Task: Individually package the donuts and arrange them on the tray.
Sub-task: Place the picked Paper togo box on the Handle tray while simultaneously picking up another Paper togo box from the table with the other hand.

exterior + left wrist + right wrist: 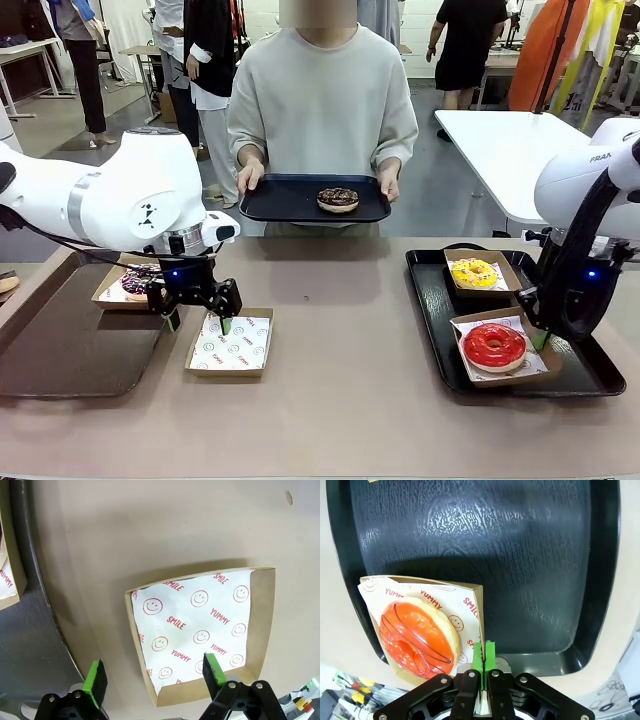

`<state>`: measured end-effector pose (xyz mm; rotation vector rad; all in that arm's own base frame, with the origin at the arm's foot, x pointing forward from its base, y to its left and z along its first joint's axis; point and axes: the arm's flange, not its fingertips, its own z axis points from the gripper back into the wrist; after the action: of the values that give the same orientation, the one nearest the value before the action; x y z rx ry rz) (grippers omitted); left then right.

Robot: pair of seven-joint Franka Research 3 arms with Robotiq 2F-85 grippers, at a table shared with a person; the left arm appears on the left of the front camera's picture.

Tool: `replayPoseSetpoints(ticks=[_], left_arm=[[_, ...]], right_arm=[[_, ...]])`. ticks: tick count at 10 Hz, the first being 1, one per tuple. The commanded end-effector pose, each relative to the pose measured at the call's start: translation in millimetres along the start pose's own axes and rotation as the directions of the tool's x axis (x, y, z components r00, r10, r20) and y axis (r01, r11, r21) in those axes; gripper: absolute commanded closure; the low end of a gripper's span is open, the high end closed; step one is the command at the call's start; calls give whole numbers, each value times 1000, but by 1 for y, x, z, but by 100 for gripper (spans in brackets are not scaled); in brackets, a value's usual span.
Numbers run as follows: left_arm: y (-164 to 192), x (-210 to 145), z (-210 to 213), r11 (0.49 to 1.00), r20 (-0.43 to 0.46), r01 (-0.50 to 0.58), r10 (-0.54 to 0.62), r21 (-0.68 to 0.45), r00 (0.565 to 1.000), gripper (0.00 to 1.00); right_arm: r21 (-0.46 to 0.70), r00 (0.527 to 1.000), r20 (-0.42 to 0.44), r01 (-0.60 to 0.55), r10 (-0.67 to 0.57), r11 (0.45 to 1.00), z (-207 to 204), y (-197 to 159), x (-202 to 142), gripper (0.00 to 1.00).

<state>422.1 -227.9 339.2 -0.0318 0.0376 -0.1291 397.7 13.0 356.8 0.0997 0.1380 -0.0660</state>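
Front view: two of the four donuts look done. The yellow donut (474,272) and the red donut (494,346) each sit in a paper-lined box on the black tray (432,330) at lower right. The purple donut (135,282) is boxed too, but it sits on the brown tray (60,350) at left, partly behind the left arm. I judge it has yet to reach the black tray. The chocolate donut (338,199) lies bare on the person's tray (280,200) at upper centre and is left to box. An empty box (231,343) stands on the counter (340,400) left of centre, likely meant for it.

The left end effector (198,323) stands wide open across that box's edge. In the left wrist view one pad (214,669) hangs over the liner (195,625) and the other over bare counter, with the wall between them and nothing held. The right end effector (540,340) is closed, pads pressed together just beside a corner of the red donut's box (479,615). Whether it pinches the wall I cannot tell.
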Motion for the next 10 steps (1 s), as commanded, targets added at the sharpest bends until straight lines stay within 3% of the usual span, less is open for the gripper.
replayPoseSetpoints(ticks=[1, 7, 8, 9, 10], left_arm=[[-6, 6, -2, 999, -7, -33, 34, 38, 999, 0], [-6, 4, -10, 995, -14, -93, 94, 45, 995, 0], [-5, 4, -9, 994, -3, -102, 102, 38, 995, 14], [-4, 4, -9, 994, -8, -105, 106, 38, 994, 59], [-4, 4, -9, 994, -14, -106, 107, 38, 994, 73]], right_arm=[[43, 1000, 6, -18, 17, 999, -9, 3, 9, 98], [60, 1000, -11, 1, 0, 998, -16, 4, 15, 98], [71, 1000, -10, 3, -2, 997, -16, 5, 15, 98], [75, 1000, -13, 2, -1, 997, -16, 5, 16, 52], [78, 1000, -18, 5, -3, 997, -16, 4, 16, 39]])
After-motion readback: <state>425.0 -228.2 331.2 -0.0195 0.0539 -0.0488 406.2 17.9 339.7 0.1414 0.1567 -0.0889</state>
